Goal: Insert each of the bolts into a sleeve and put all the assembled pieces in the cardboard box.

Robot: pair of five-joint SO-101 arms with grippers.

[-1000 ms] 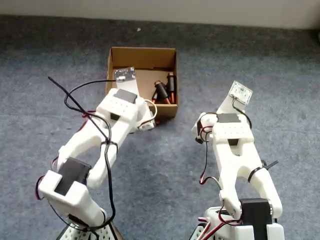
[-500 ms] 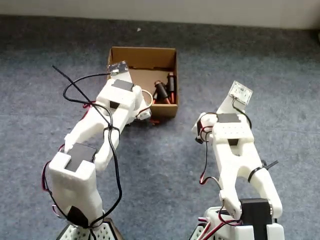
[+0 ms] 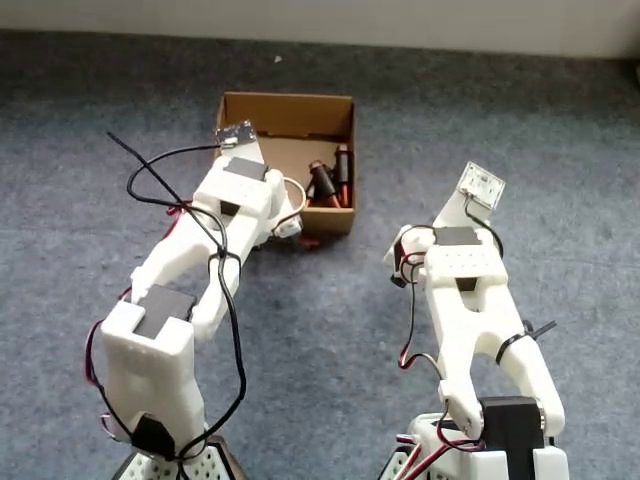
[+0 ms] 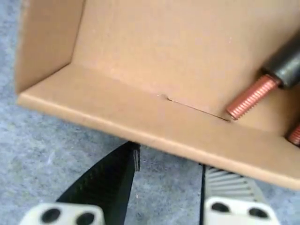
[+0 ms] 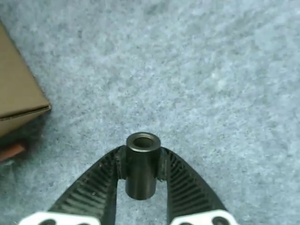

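Note:
The cardboard box [image 3: 287, 105] stands at the back of the carpet. Inside it lie assembled pieces [image 3: 331, 183], black sleeves with copper bolts. One threaded bolt end [image 4: 252, 97] sticks out of a sleeve [image 4: 287, 69]. My left gripper [image 4: 168, 161] is open and holds nothing, low against the outside of the box's front wall [image 4: 140, 124]. Over bare carpet to the right of the box, my right gripper [image 5: 141, 157] is shut on an upright black sleeve [image 5: 142, 165]. A loose copper bolt [image 3: 311, 243] lies on the carpet by the box's front right corner, also seen as the bolt [image 5: 9, 152] in the right wrist view.
Grey carpet covers the whole surface. The left arm [image 3: 215, 250] reaches up to the box with a black cable [image 3: 150, 190] looping beside it. The right arm [image 3: 465, 290] is to the right. The box corner [image 5: 23, 101] is close to the right gripper.
The left arm swung forward and down toward the box's front wall about a second ago, then held nearly still. The right arm and its sleeve have not moved.

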